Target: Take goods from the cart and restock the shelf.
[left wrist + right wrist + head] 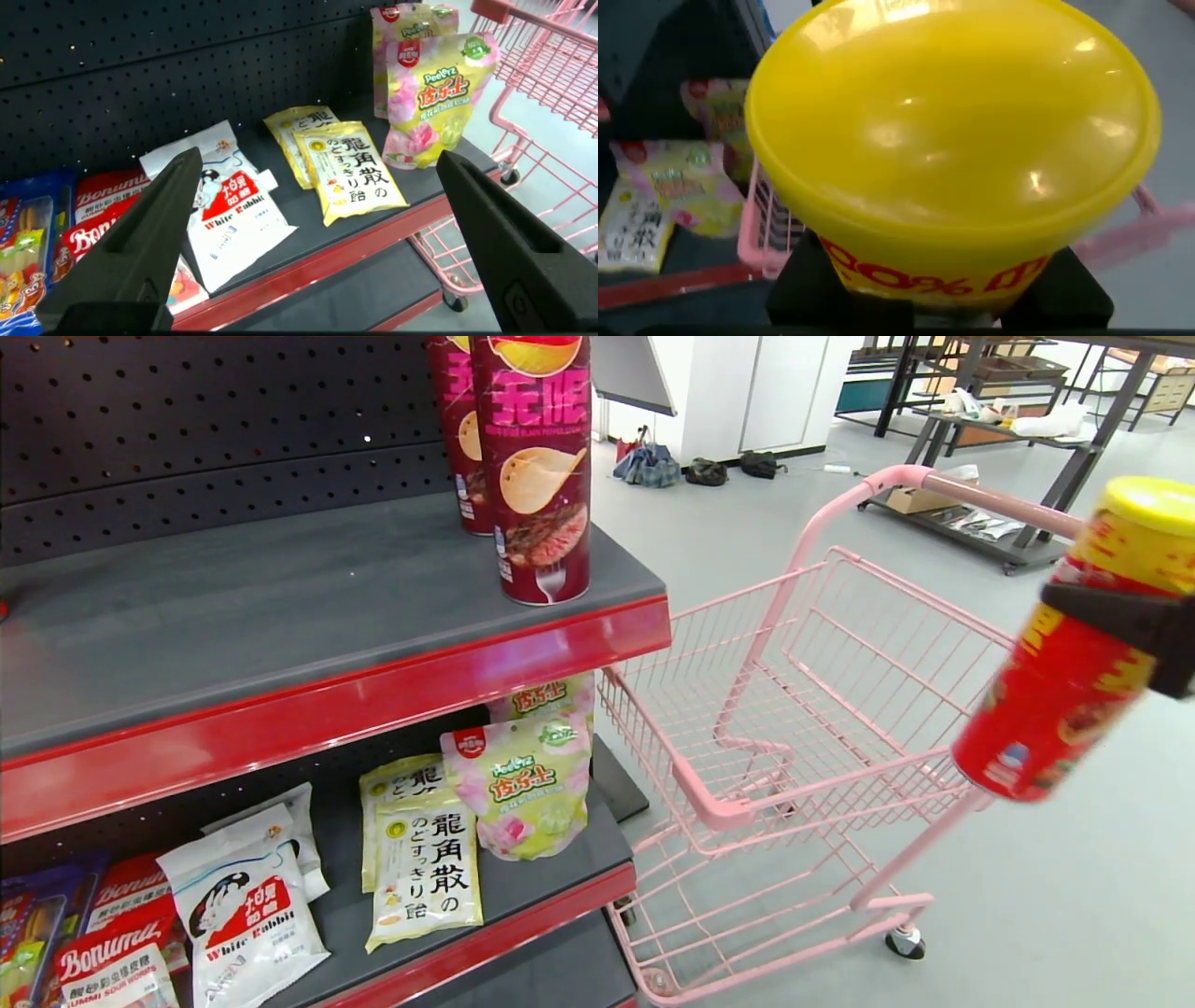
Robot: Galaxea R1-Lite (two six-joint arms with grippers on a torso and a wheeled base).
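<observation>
Presently in right claw: red can with yellow lid; clamped round its upper part; tilted; in the air beside the cart, well apart from the shelf
Left claw: spread wide apart; before the shelf's lower board
Cart: pink wire basket; just beside the shelf's end
Shelf, upper board: two dark red cans, upright at the cart-side end
Shelf, lower board: snack bags lying flat; green pouches standing at the cart-side end

Yellow-lidded red can clamped in right gripper, pink cart and, seemingly, snack pouches beyond
</observation>
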